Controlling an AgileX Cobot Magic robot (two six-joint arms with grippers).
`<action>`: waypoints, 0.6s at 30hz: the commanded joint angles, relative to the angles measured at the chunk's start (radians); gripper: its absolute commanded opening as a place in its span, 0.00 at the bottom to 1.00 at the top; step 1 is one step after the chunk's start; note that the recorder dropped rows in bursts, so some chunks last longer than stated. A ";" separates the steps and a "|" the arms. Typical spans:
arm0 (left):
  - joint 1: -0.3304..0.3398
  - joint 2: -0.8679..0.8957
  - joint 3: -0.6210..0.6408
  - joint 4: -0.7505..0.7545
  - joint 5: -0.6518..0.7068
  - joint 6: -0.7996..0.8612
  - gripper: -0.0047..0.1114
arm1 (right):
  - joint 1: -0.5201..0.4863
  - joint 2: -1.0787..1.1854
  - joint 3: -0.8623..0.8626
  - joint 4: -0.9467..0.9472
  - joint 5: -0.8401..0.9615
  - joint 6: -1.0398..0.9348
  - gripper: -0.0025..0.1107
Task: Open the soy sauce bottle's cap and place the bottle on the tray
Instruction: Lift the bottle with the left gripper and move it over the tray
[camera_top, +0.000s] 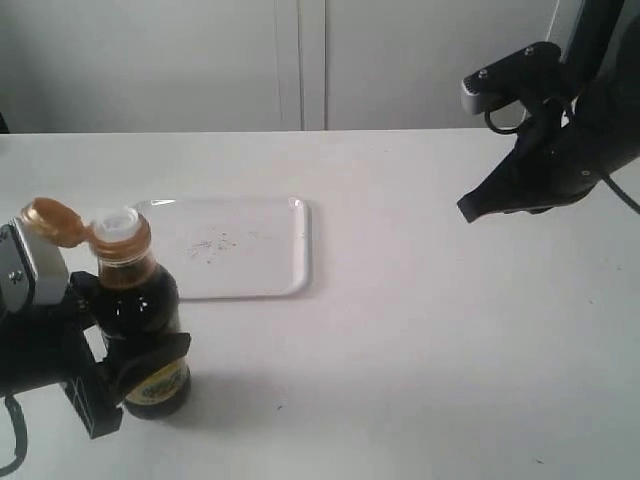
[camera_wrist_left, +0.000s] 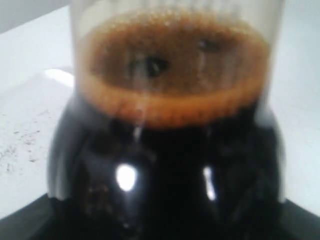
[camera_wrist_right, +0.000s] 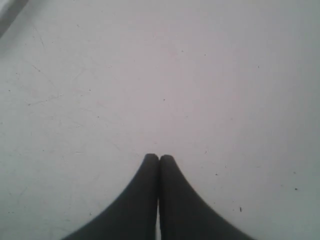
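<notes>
- Nearest to us, the left hand (camera_top: 135, 378) gripped the soy sauce bottle (camera_top: 140, 305) low on its body, one dark finger on each side at the height of the yellow label (camera_top: 162, 385).
- The bottle stood upright in that hand. We could not tell whether its base touched the counter (camera_top: 420, 340).
- From the left wrist view, the bottle (camera_wrist_left: 165, 165) filled nearly the whole picture just ahead of the hand, dark liquid below and a foamy brown ring at the neck.
- Above the hand, the cap (camera_top: 60, 224) was flipped open. Its golden-brown lid hung back on the hinge, to the side away from the tray, and the white spout (camera_top: 115, 222) stood bare.
- Beyond the left hand and the bottle lay the tray (camera_top: 270, 262), flat on the counter, apart from the bottle, with faint dark specks near its middle.
- Farthest off, the right hand (camera_top: 470, 208) hung above the counter, well apart from the tray and bottle.
- In its own wrist view we saw the right hand (camera_wrist_right: 159, 159) with its fingertips pressed together, gripping nothing, only bare counter beneath it.
</notes>
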 joint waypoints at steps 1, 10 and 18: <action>-0.001 -0.069 -0.030 -0.100 -0.080 -0.039 0.04 | -0.006 0.032 0.000 0.000 -0.030 0.003 0.02; -0.001 -0.073 -0.136 -0.213 -0.080 -0.083 0.04 | -0.006 0.044 0.000 0.000 -0.036 -0.005 0.02; -0.001 -0.073 -0.234 -0.228 -0.053 -0.086 0.04 | -0.006 0.044 0.000 0.000 -0.043 -0.005 0.02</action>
